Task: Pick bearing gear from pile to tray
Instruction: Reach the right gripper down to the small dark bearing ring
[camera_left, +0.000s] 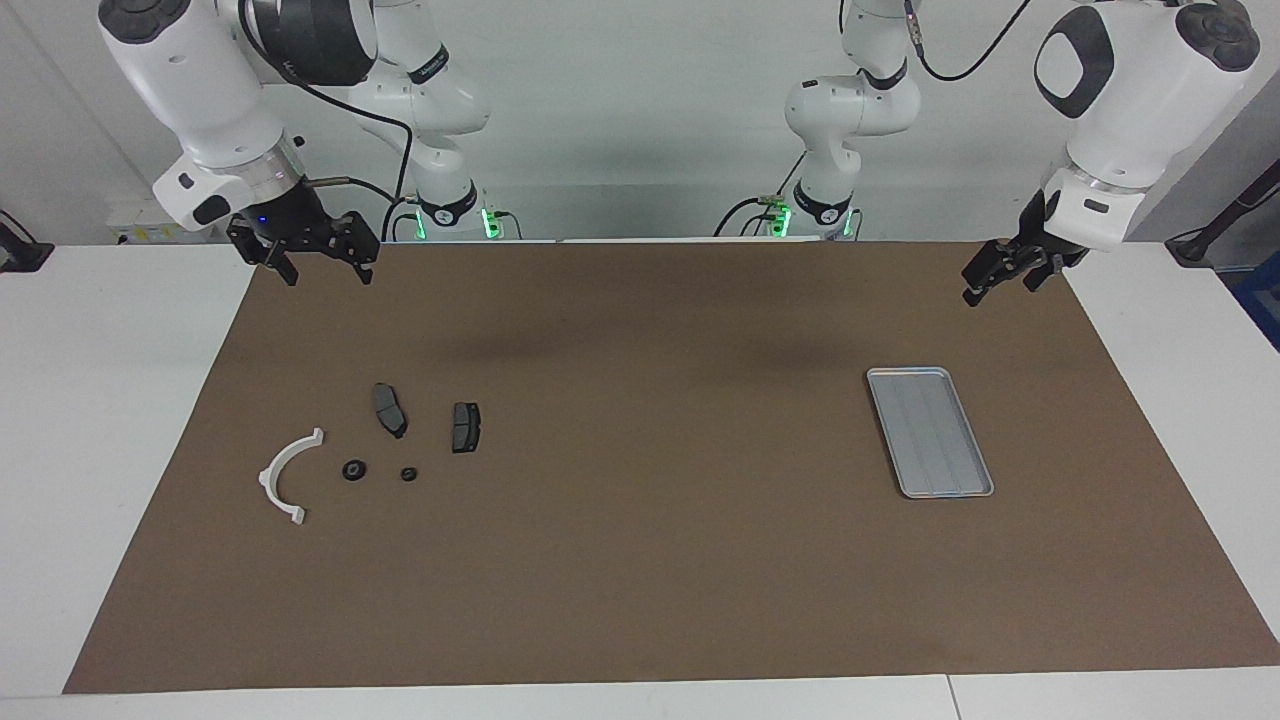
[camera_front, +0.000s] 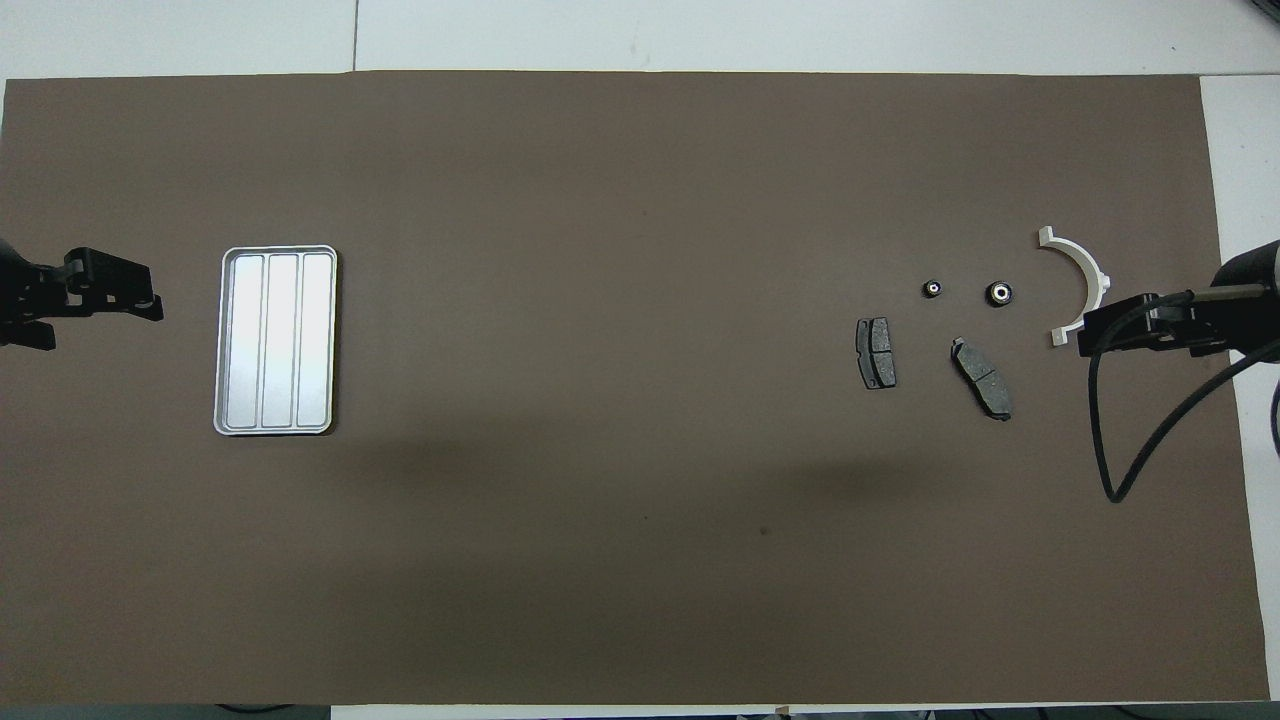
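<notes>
The pile lies on the brown mat toward the right arm's end: a white half-ring bracket (camera_left: 288, 476) (camera_front: 1082, 283), two dark grey brake pads (camera_left: 390, 410) (camera_left: 465, 427), and two small black round gears (camera_left: 354, 470) (camera_left: 409, 473), which also show in the overhead view (camera_front: 1000, 293) (camera_front: 932, 289). The silver ridged tray (camera_left: 930, 432) (camera_front: 277, 340) lies empty toward the left arm's end. My right gripper (camera_left: 328, 274) is open and empty, raised over the mat beside the pile. My left gripper (camera_left: 1002, 288) is open and empty, raised over the mat beside the tray.
The brown mat (camera_left: 640, 560) covers most of the white table (camera_left: 90, 400). A black cable (camera_front: 1130, 440) hangs from the right arm's wrist over the mat near the pile.
</notes>
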